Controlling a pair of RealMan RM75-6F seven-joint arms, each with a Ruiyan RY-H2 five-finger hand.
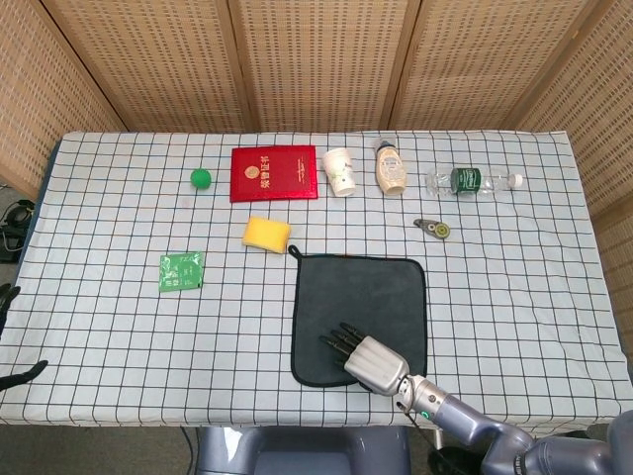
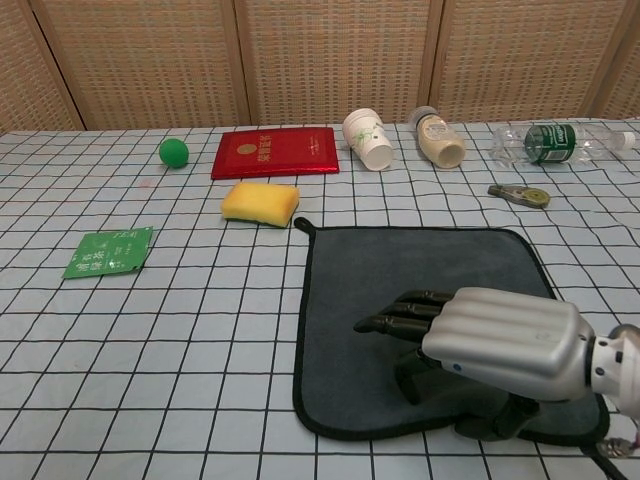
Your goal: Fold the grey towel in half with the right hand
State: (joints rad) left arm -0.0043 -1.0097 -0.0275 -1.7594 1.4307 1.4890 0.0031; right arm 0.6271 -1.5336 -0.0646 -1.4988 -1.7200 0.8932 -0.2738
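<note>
The grey towel [image 1: 361, 312] [image 2: 420, 300] lies flat and unfolded on the checked tablecloth, its hanging loop at the far left corner. My right hand [image 1: 368, 358] [image 2: 490, 340] is palm down over the towel's near half, fingers [image 2: 400, 318] stretched out to the left and apart. Its thumb [image 2: 490, 428] points down and touches the towel near the front hem. No cloth is lifted. Only dark slivers of what may be my left hand [image 1: 22, 374] show at the left edge of the head view.
A yellow sponge [image 1: 267, 234] sits just beyond the towel's far left corner. Further back lie a red booklet [image 1: 274, 173], green ball [image 1: 201, 178], paper cup [image 1: 340, 171], small bottle [image 1: 390, 168], water bottle [image 1: 472, 181] and a small tool [image 1: 433, 228]. A green packet [image 1: 181, 271] lies to the left.
</note>
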